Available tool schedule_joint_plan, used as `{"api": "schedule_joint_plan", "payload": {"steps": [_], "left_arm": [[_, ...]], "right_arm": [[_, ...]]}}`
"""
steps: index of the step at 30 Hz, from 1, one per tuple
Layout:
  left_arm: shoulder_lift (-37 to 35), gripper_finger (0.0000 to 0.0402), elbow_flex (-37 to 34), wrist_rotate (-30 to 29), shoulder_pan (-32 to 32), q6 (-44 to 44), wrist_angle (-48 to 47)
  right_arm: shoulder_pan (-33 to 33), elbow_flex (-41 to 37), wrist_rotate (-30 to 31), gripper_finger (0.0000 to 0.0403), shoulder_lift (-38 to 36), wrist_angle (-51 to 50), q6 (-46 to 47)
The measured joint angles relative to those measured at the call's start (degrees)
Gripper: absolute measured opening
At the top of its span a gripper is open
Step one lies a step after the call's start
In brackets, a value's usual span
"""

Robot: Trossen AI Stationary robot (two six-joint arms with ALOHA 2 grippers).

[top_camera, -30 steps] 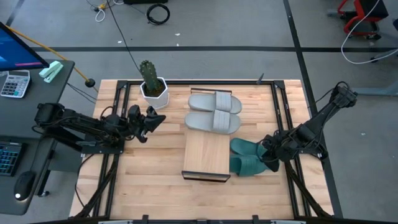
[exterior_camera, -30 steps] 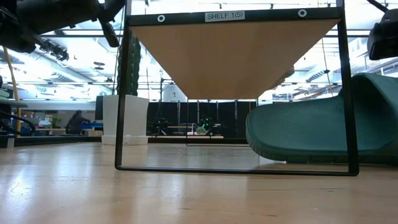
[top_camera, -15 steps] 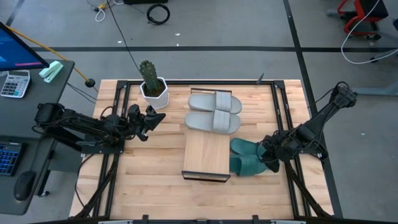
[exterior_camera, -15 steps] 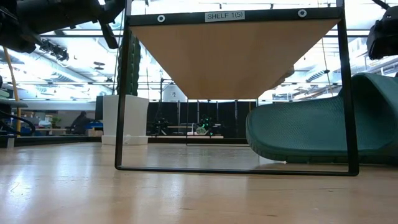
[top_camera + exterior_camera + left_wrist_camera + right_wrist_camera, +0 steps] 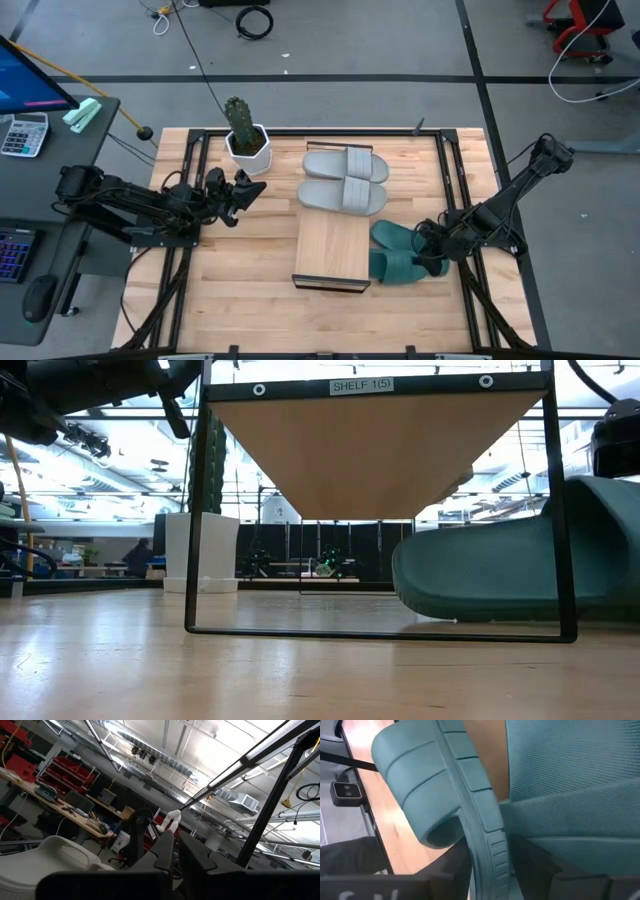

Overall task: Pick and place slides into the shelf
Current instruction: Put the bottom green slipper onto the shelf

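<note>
Two light grey slides [image 5: 345, 180] lie side by side on the far part of the shelf [image 5: 330, 250], a light wood board on a dark frame [image 5: 380, 450]. Two teal slides [image 5: 398, 252] lie on the table just right of the shelf; the low view shows one [image 5: 500, 565] resting on its sole. My right gripper [image 5: 432, 254] is at their right ends, slanting down, open around one teal slide's edge. My left gripper [image 5: 260, 188] hangs shut above the table's left half, tipped upward, with nothing in it. My right gripper has a teal slide's ribbed side edge [image 5: 487, 847] between its two open fingers [image 5: 535, 865], which lie along that edge. The fingers slant down from the table's right side. The slide lies on the table beside the shelf.
A cactus in a white pot [image 5: 245, 140] stands at the far left of the table, close to my left gripper. Dark frame rails [image 5: 185, 250] run along the table's left and right sides. The near half of the shelf's board is bare.
My right gripper has sunk a little toward the teal slides and rolled slightly; the gap between its fingers is unchanged.
</note>
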Motion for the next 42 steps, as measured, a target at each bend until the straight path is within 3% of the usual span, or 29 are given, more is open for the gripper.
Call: {"api": "schedule_joint_plan", "payload": {"steps": [4,9,18,22,29,37,42], "left_arm": [[0.0,0.0023,0.0,0.0,0.0,0.0,0.0],[0.0,0.0029,0.0,0.0,0.0,0.0,0.0],[0.0,0.0033,0.0,0.1,0.0,-1.2,-2.3],[0.0,0.0025,0.0,0.1,0.0,-1.3,-2.8],[0.0,0.0023,0.0,0.0,0.0,-1.1,-3.1],[0.0,0.0031,0.0,0.0,0.0,-1.1,-3.2],[0.0,0.0023,0.0,0.0,0.0,-1.0,-3.2]], "right_arm": [[0.0,0.0,-1.7,0.0118,0.0,1.8,0.5],[0.0,0.0,-2.6,0.0055,0.0,3.1,0.6],[0.0,2.1,-7.7,0.0055,-0.1,2.8,1.6],[0.0,6.9,-11.7,0.0054,-0.1,-7.7,0.8],[0.0,21.7,-10.4,0.0053,-0.1,-32.5,-4.2],[0.0,38.1,-8.7,0.0053,0.7,-48.4,-5.1],[0.0,48.7,-11.2,0.0053,4.2,-61.5,-7.1]]}}
